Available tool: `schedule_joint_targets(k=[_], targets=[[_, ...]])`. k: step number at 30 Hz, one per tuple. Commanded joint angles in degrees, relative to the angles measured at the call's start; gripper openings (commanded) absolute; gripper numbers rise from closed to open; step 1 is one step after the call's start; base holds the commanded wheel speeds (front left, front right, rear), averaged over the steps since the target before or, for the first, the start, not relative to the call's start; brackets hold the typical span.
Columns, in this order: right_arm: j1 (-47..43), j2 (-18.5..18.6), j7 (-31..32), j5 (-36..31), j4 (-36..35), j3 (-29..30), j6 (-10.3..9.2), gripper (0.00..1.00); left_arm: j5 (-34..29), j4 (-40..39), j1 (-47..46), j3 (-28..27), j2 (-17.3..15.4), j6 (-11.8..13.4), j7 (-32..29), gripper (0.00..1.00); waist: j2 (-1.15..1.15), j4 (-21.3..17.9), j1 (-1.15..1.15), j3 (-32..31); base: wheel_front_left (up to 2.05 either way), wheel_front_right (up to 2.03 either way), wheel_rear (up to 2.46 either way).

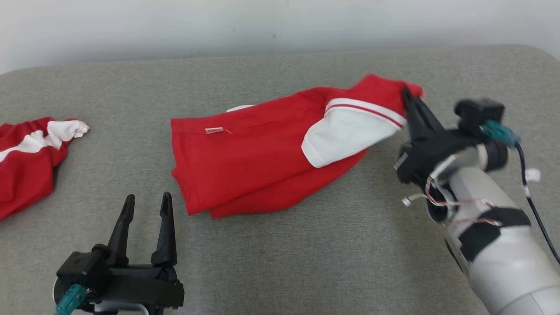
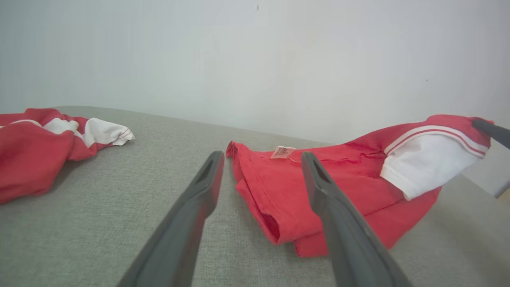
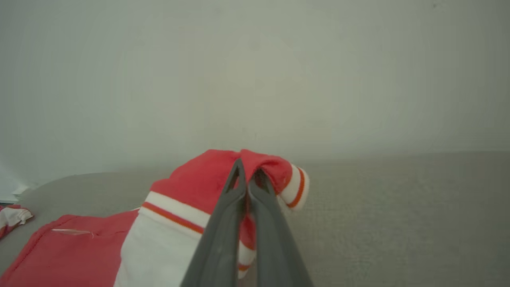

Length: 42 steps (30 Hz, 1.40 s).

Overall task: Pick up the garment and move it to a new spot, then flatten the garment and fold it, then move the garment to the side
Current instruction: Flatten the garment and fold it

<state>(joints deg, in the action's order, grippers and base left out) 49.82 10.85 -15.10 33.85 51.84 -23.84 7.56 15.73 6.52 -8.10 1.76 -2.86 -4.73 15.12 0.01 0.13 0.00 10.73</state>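
Observation:
The garment (image 1: 245, 162) is a red shirt with a white, red-striped sleeve, lying folded over in the middle of the grey table (image 1: 306, 262). Its right end is lifted off the surface, pinched by my right gripper (image 1: 409, 98), which is shut on the cloth by the sleeve. In the right wrist view the closed fingers (image 3: 247, 187) bite into the red fabric (image 3: 199, 183) just above the white sleeve. My left gripper (image 1: 146, 203) stands open near the front left, short of the garment's left edge (image 2: 275, 199), touching nothing.
A second red and white garment (image 1: 26, 157) lies crumpled at the table's left edge, also in the left wrist view (image 2: 36, 147). A pale wall (image 1: 262, 26) runs behind the table. Bare grey surface stretches in front and to the right.

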Motion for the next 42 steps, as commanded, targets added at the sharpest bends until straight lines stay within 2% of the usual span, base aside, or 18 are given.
schedule_joint_targets(k=[1, 8, 16, 21, 24, 31, 34, 38, 42], targets=[[-1.1, 0.5, -0.1, -0.7, -0.3, 0.7, -0.14, 0.0, -0.3, -0.1, -0.7, -0.2, 0.0, -0.1, 0.1, 1.0, -0.01, -0.9, 0.0, 0.5, 0.0, 0.0, 0.0], [-10.0, 2.8, -0.1, -3.3, -1.5, 7.7, -0.14, 0.0, -0.8, -0.3, -0.9, -0.7, 0.0, -0.2, 0.1, 1.0, -0.01, -2.3, 0.0, 0.8, 0.0, 0.0, 0.0], [-12.1, 3.6, 0.6, -5.4, 0.2, 13.0, -0.14, 0.0, -1.0, 0.2, -1.0, -0.4, 0.0, -0.6, 0.1, 1.0, -0.01, -2.5, 0.0, 0.4, 0.0, 0.0, 0.0], [-13.2, 4.1, 3.6, -6.2, -2.7, 15.8, -0.14, 0.0, -0.9, 0.3, -0.1, -0.6, 0.0, -0.7, 0.1, 1.0, -0.01, -1.9, 0.0, -0.4, 0.0, 0.0, 0.0], [-15.6, 5.2, 5.9, -8.9, -6.1, 17.6, -0.14, 0.0, -0.8, 0.3, 0.4, -0.6, 0.0, -0.7, 0.1, 1.0, -0.01, -1.6, 0.0, -1.0, 0.0, 0.0, 0.0], [-21.8, 3.7, 12.7, -14.1, -14.8, 24.1, -0.14, 0.0, -0.7, 0.2, 1.3, -0.1, 0.0, -0.7, 0.1, 1.0, -0.01, -1.1, 0.0, -1.7, 0.0, 0.0, 0.0], [-22.8, 1.6, 15.7, -16.7, -17.6, 26.3, -0.15, 0.0, -0.9, 0.1, 1.3, -0.1, 0.0, -0.8, 0.1, 1.0, -0.01, -0.9, 0.0, -1.7, 0.0, 0.0, 0.0], [-20.2, 0.0, 18.9, -20.0, -17.3, 27.1, -0.15, 0.0, -1.1, 0.3, 0.9, 0.3, 0.0, -1.0, 0.1, 1.0, -0.01, -0.2, 0.0, -1.2, 0.0, 0.0, 0.0], [-15.4, -1.6, 18.1, -24.2, -11.7, 28.4, -0.15, 0.0, -1.4, 0.7, -0.1, 1.2, 0.0, -1.3, 0.1, 1.0, -0.01, 1.5, 0.0, -0.5, 0.0, 0.0, 0.0]])
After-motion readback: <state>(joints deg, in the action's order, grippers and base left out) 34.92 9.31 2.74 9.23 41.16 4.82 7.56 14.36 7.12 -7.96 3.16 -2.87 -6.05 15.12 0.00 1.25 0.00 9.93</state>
